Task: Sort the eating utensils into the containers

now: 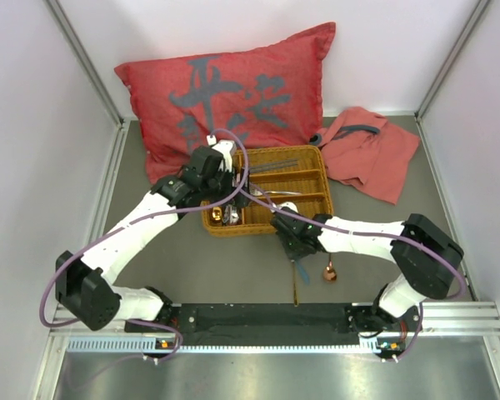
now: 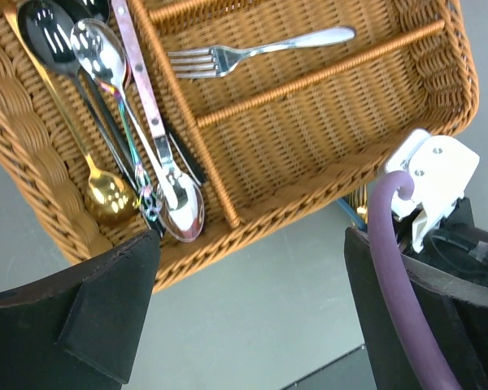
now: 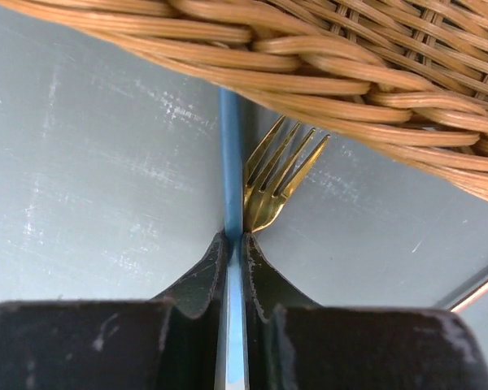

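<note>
Right gripper (image 3: 234,240) pinched shut on dark blue utensil (image 3: 230,154). It lay on the worktop (image 3: 89,162), running up to the near wall of the wicker tray (image 3: 325,57), with a gold fork (image 3: 272,183) touching alongside. Left gripper (image 2: 252,317) hung wide and empty above the tray. Advice: lift straight, draw back clear of the rim, leave the fork undisturbed.

Top: high behind the near edge, facing down on the whole worktop (image 1: 192,267). Left wrist: close above the wicker tray (image 2: 32,162). Right wrist: low, against its near wall. Tray in all three.
</note>
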You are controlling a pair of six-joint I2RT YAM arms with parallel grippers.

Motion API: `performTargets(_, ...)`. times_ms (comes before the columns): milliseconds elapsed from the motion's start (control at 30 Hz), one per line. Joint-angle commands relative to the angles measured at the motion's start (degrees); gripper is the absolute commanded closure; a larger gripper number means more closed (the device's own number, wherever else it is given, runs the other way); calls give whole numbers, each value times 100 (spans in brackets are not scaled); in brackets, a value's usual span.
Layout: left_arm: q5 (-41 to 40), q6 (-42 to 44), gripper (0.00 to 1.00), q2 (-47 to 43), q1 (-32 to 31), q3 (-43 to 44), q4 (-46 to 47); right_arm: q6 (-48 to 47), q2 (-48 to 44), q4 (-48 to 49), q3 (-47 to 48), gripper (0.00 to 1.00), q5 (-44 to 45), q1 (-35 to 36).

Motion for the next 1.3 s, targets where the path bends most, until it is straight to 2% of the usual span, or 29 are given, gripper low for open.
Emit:
performTargets(0, -497, -170, 2, -301, 366, -68, -71, 16, -8, -749, -154, 100, 226, 155)
performTargets(133, -409, -144, 2, -328, 383, -148, -115, -116, -744, -951, -39, 100, 384, 269)
performTargets(267, -382, -135, 2, -433, 392, -218, -124, -230, -1535, -943, -83, 100, 174, 278)
performTargets(400, -716, 49, 2, -381, 392, -166, -203, -318, -2222, -951, -13, 100, 182, 278)
performTargets(467, -1006, 190, 2, -241, 410, -52, -335, -423, -2329, -1091, 336, 100, 365, 243)
performTargets(600, -1305, 374, 2, 259, 462, 432, -362, -696, -1979, -1259, 1269, 100, 297, -134)
performTargets(633, -1323, 531, 2, 392, 523, 511, -309, -766, -1864, -1242, 1444, 100, 218, -474)
performTargets(767, -1358, 647, 2, 1331, 814, 1484, -257, -1003, -1074, -1312, 2848, 100, -1193, -1740)
performTargets(833, -1288, 612, 2, 1710, 910, 1679, -64, -1030, -618, -1373, 3360, 100, -1679, -2172)
performTargets(867, -1079, 594, 2, 1790, 937, 1802, 155, -1117, -467, -1443, 3954, 100, -1951, -2444)
performTargets(1000, -831, 218, 2, 2265, 1016, 2479, 9, -1329, 438, -2363, 5670, 100, -1953, -2517)
performTargets(1033, -805, 155, 2, 2282, 1025, 2585, 16, -1190, 596, -2567, 6387, 100, -1954, -2525)
performTargets(1133, -831, -21, 2, 2283, 1043, 2866, -106, -620, 1194, -3279, 7550, 100, -2058, -2552)
performTargets(1200, -901, -265, 2, 2221, 1086, 3033, -334, -259, 1371, -3456, 7896, 100, -2225, -2639)
performTargets(1267, -866, -433, 2, 2064, 1130, 3017, -431, 269, 1267, -3281, 7845, 100, -2401, -2683)
